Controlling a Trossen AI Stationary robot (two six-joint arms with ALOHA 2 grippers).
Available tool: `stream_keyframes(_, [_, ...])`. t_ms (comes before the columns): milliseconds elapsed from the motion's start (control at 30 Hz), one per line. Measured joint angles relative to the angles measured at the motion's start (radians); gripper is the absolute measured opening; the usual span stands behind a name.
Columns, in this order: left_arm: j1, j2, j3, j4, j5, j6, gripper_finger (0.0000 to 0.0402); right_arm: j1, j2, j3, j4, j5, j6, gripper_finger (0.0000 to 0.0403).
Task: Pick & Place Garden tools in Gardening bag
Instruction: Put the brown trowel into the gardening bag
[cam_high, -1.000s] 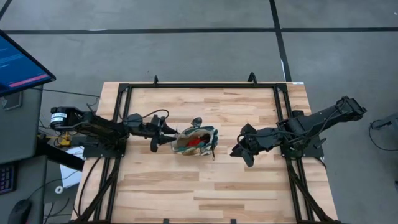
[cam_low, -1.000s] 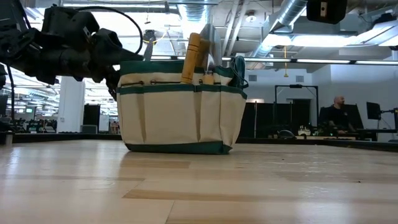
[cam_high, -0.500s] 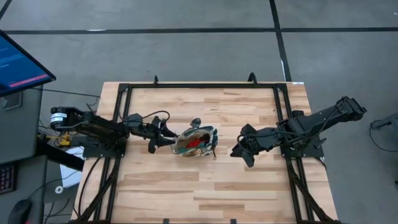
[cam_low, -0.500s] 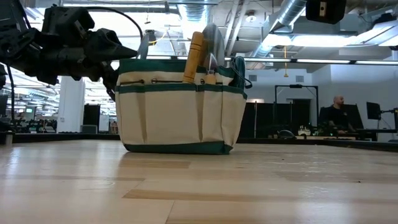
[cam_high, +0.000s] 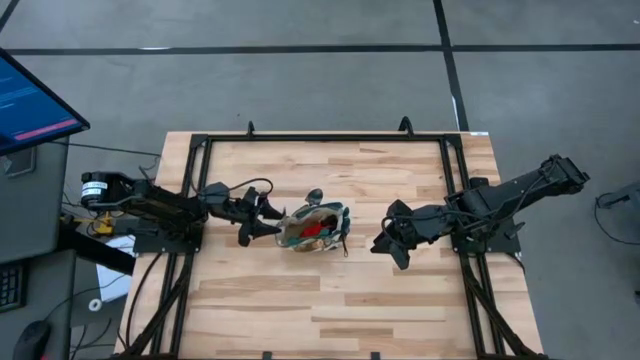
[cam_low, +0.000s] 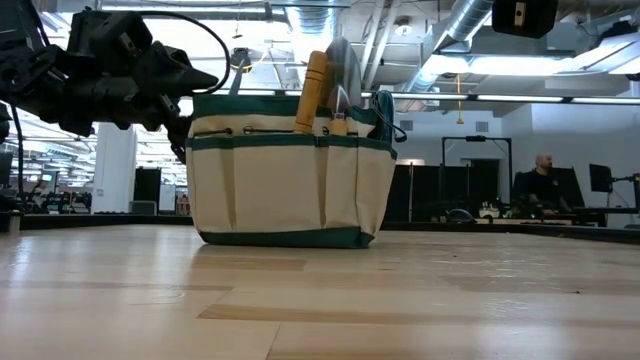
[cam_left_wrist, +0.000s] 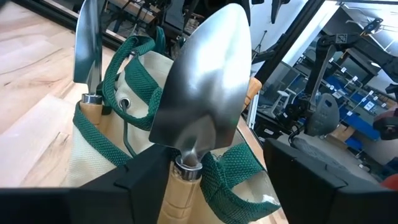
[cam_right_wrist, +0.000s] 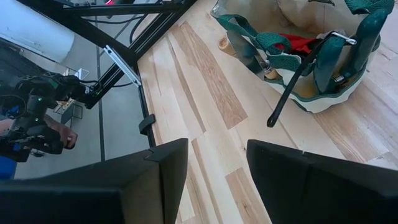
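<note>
Clutter is scarce on the table (cam_high: 330, 300): a black frame (cam_high: 325, 137) rims the light wood planks, and a monitor (cam_high: 30, 100) juts into the upper left of the high view. The left gripper (cam_high: 268, 218) sits left of centre, just beside the gardening bag (cam_high: 315, 228), its spread fingers (cam_left_wrist: 298, 180) flanking a trowel (cam_left_wrist: 205, 106) without visibly pressing it. That trowel stands blade-up in front of the left wrist camera, wooden handle (cam_left_wrist: 181, 196) down between the fingers, blocking much of the bag. The right gripper (cam_high: 385, 243) waits right of centre, apart from the bag, fingers (cam_right_wrist: 311, 180) spread on nothing.

The bag is beige with dark green trim and looped green straps (cam_left_wrist: 124, 68), upright near the table's middle. In the low view its pockets (cam_low: 290, 190) face the camera, and a wooden handle (cam_low: 312, 92) and a silver blade (cam_low: 343, 70) rise above the rim. From above, something red (cam_high: 316, 228) shows inside. The right wrist view shows a dark thin bar (cam_right_wrist: 298, 84) leaning out over the rim.

Behind the table, the low view shows an open hall with ceiling ducts (cam_low: 470, 40) and a seated person (cam_low: 540, 185) at the right.
</note>
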Motion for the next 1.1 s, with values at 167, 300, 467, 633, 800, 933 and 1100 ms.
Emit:
stream_keyframes(167, [0.0,0.0,0.0,0.0,-0.001,0.0,0.0262,0.0,0.0,0.0,0.0,0.0,0.0,0.0159])
stream_keyframes(300, [0.0,0.0,0.0,-0.001,-0.015,0.0,0.0263,0.0,0.0,0.0,0.0,0.0,0.0,0.0159])
stream_keyframes(467, [0.0,0.0,0.0,-0.027,-0.051,0.048,0.0263,0.0,0.0,0.0,0.0,0.0,0.0,0.0159])
stream_keyframes(633, [0.015,0.0,0.0,-0.042,-0.06,0.066,0.0263,0.0,0.0,0.0,0.0,0.0,0.0,0.0159])
stream_keyframes(800, [0.06,0.0,0.0,-0.046,-0.057,0.065,0.0263,0.0,0.0,0.0,0.0,0.0,0.0,0.0159])
stream_keyframes(933, [0.089,0.0,0.0,-0.043,-0.024,0.061,0.0263,0.001,0.0,0.0,0.0,-0.001,0.0,0.0159])
stream_keyframes(1100, [0.089,0.0,0.0,-0.045,0.002,0.038,0.0263,0.001,0.0,0.0,0.0,-0.003,-0.02,0.0159])
